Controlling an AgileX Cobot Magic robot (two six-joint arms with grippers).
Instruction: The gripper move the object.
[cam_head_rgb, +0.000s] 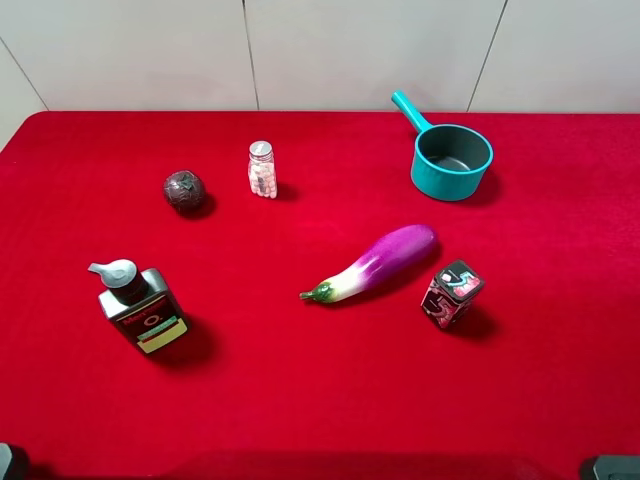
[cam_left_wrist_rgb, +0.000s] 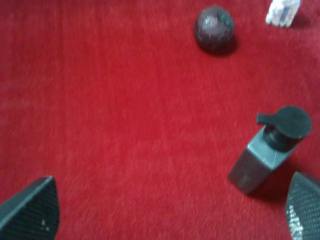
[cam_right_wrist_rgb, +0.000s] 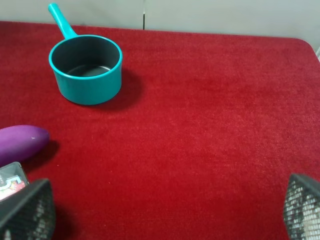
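Tin (cam_head_rgb: 452, 293) beside eggplant (cam_head_rgb: 375, 262); both grippers open.

The object (cam_head_rgb: 452, 293), a small boxy tin in dark red and black with pale swirls and a grey top, stands tilted on the bench's right half, nearer the front edge.

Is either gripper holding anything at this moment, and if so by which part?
Nothing is held. The left gripper and right gripper are both open over bare red cloth; the small dark red and black patterned tin stands untouched beside the purple eggplant.
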